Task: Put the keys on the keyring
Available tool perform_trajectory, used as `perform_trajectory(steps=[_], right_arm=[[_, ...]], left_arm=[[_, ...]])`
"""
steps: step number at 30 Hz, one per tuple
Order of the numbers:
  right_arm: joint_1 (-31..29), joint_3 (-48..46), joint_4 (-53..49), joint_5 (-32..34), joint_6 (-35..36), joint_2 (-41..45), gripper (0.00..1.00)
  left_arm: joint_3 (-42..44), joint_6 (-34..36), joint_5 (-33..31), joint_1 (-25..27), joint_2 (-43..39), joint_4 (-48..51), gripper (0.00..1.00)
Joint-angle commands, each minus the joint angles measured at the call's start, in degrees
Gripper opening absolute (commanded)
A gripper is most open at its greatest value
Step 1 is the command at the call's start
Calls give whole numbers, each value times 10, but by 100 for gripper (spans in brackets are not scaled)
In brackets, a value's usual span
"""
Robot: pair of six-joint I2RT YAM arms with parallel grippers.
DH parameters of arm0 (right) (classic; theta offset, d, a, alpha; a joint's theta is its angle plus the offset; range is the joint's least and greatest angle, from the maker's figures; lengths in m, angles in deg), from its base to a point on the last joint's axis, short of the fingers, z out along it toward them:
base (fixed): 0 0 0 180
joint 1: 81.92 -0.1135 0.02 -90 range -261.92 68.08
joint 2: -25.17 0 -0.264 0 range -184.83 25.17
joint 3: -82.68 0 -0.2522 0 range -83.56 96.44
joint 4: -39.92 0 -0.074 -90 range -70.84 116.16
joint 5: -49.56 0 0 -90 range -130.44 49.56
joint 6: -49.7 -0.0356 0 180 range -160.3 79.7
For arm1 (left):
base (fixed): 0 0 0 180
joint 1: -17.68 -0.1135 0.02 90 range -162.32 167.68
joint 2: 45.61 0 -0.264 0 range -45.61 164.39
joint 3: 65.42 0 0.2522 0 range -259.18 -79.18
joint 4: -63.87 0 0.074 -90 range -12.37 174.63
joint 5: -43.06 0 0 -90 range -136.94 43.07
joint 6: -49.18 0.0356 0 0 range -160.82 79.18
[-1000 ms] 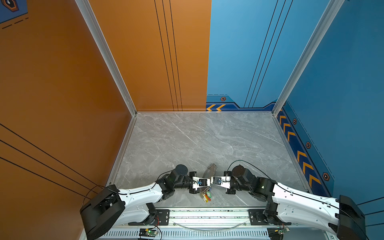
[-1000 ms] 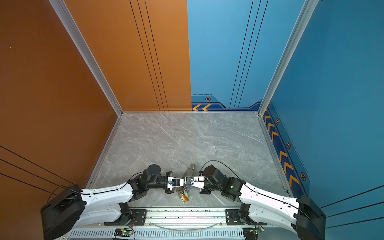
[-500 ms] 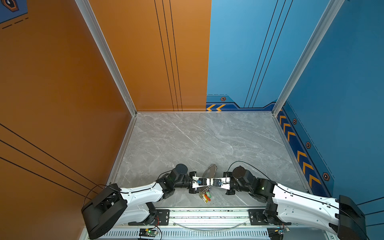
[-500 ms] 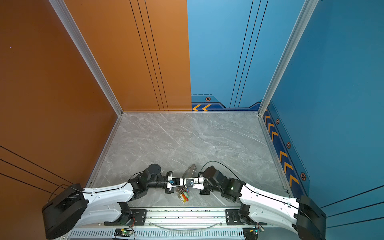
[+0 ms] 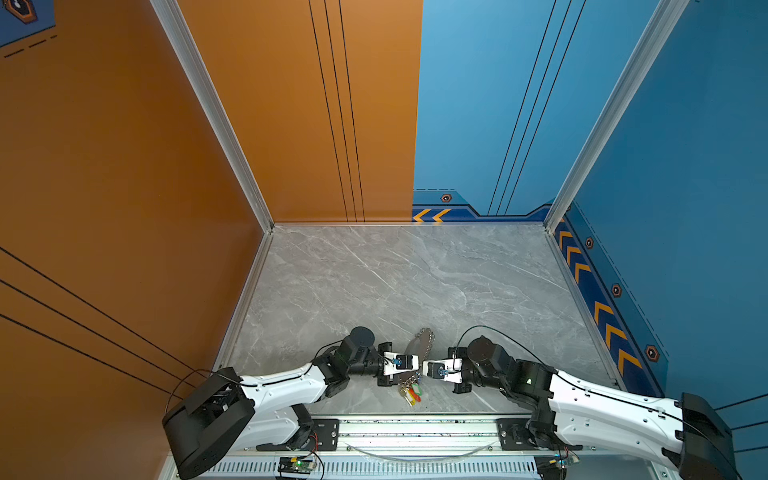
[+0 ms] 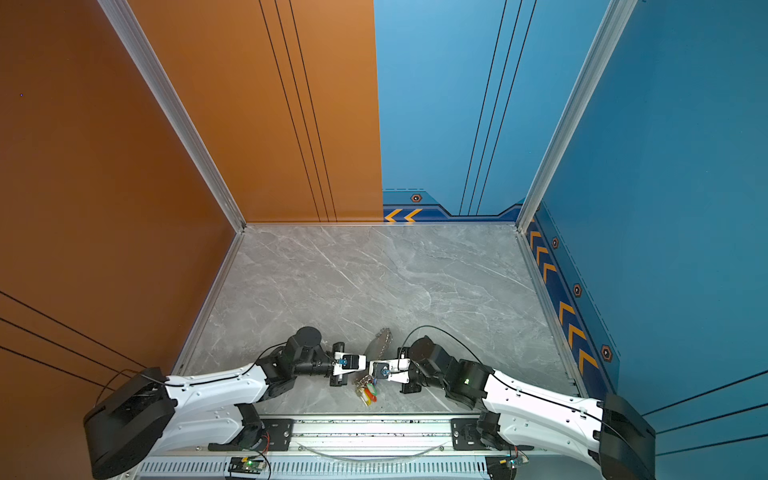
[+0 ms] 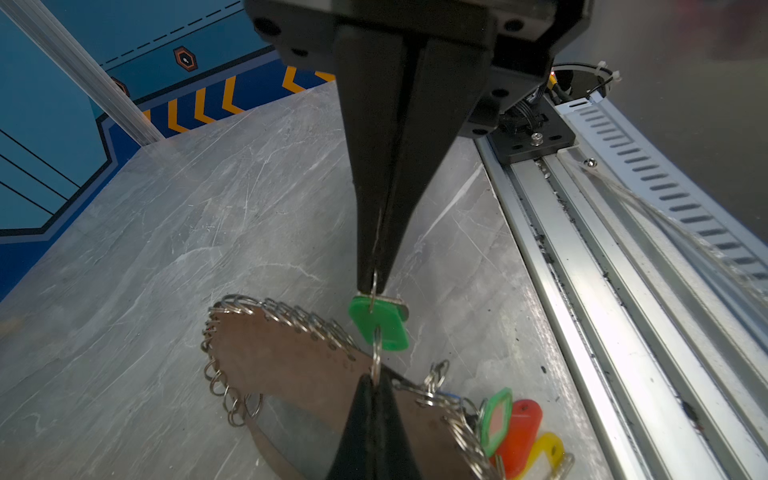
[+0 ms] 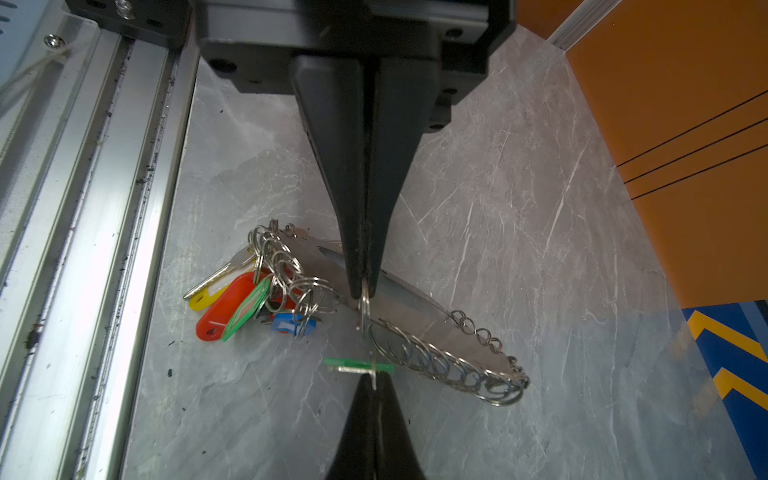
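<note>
The tan oval keyring (image 7: 291, 365) (image 8: 399, 299), edged with silver rings, is tilted off the marble near the table's front, and in both top views (image 5: 419, 341) (image 6: 379, 343) it lies between my arms. My left gripper (image 7: 376, 380) (image 8: 364, 291) (image 5: 417, 363) is shut on one of its edge rings. A green-tagged key (image 7: 378, 324) (image 8: 357, 365) hangs between the two tips. My right gripper (image 8: 374, 380) (image 7: 373, 282) (image 5: 424, 368) is shut on that key's small silver ring. More keys with red, yellow, green and blue tags (image 8: 232, 305) (image 7: 515, 428) (image 5: 411, 392) hang bunched at the keyring's near end.
An aluminium rail (image 5: 415, 432) (image 7: 602, 291) (image 8: 104, 208) runs along the table's front edge, close to the key bunch. Orange wall (image 5: 124, 208) on the left, blue wall (image 5: 685, 208) on the right and at the back. Bare marble (image 5: 415, 282) stretches behind the arms.
The two grippers have barely moved over the keyring, and their tips still almost meet. Both have stayed shut.
</note>
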Motion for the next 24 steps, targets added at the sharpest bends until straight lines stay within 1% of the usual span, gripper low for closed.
perform_trajectory(steps=[1, 24], right_arm=[[-6, -7, 19, 6, 10, 4, 0], [-28, -8, 26, 28, 22, -12, 0]], left_arm=[[-8, -11, 28, -6, 5, -16, 0], [-11, -21, 29, -11, 4, -16, 0]])
